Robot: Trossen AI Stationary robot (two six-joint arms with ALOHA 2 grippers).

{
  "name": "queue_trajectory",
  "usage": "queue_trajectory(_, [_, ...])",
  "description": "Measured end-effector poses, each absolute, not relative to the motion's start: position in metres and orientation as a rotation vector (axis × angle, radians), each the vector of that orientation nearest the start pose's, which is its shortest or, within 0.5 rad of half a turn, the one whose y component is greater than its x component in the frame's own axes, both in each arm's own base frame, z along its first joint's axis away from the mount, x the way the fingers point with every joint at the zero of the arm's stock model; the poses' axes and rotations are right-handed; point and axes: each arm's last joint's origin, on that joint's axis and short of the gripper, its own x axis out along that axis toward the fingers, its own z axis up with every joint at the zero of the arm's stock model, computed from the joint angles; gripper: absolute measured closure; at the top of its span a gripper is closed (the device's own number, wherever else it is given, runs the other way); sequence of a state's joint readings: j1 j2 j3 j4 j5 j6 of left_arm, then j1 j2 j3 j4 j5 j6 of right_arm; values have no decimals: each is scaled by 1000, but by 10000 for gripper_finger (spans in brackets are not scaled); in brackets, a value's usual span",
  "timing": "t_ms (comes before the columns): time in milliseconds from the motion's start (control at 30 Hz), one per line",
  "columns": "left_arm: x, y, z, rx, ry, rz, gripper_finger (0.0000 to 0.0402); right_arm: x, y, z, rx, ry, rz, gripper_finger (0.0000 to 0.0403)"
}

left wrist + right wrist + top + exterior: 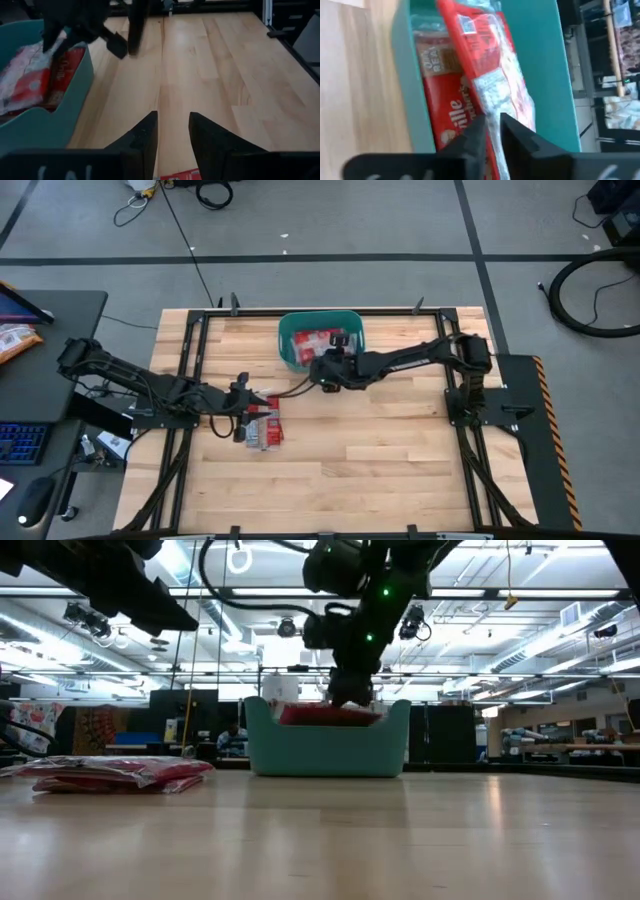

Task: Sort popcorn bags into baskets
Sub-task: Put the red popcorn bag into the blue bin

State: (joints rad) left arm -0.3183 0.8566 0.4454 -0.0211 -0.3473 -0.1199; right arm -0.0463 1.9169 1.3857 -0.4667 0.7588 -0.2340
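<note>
Popcorn bags (318, 343) lie in the teal tub (288, 352) directly beneath the right hand (492, 131), which hangs over the tub's near rim. Its fingers stand slightly apart around the edge of the topmost red packet (492, 65), barely pinching it. More popcorn bags sit in a small pile (263, 425) on the wooden worktop (400, 460), under and ahead of the left hand (172, 127). That hand hovers high there with its fingers apart, holding nothing, the tub well off to its side.
</note>
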Motion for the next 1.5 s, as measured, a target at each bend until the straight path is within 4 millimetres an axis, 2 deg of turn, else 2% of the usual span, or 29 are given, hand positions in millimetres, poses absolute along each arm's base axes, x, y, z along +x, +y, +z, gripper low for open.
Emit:
queue_trajectory(100, [175,-47,218,13,432,59,285,393,-37,217,-530,1015,-655,303])
queue_trajectory(233, [174,-46,216,-11,452,78,285,383,-23,250,-476,904,-656,267])
queue_trajectory(367, [174,-46,216,-41,451,88,285,373,-2,273,-391,818,-590,252])
queue_trajectory(467, [173,-46,215,-68,458,93,285,369,15,281,-310,772,-501,251])
queue_trajectory(767, [169,-50,208,-106,568,-47,285,365,69,281,-158,721,-288,253])
queue_trajectory(900, [165,-52,198,-212,702,-105,285,363,94,282,-109,676,-234,253])
queue_trajectory(1100, [152,-67,178,-282,958,-122,285,366,129,268,-135,659,-160,254])
queue_trajectory(1200, [150,-76,170,-274,1034,-124,285,369,137,255,-160,683,-159,254])
queue_trajectory(1333, [152,-81,155,-203,1102,-38,285,372,138,245,-192,708,-189,254])
queue_trajectory(1500, [166,-82,140,-37,1027,123,285,374,135,242,-214,712,-210,254])
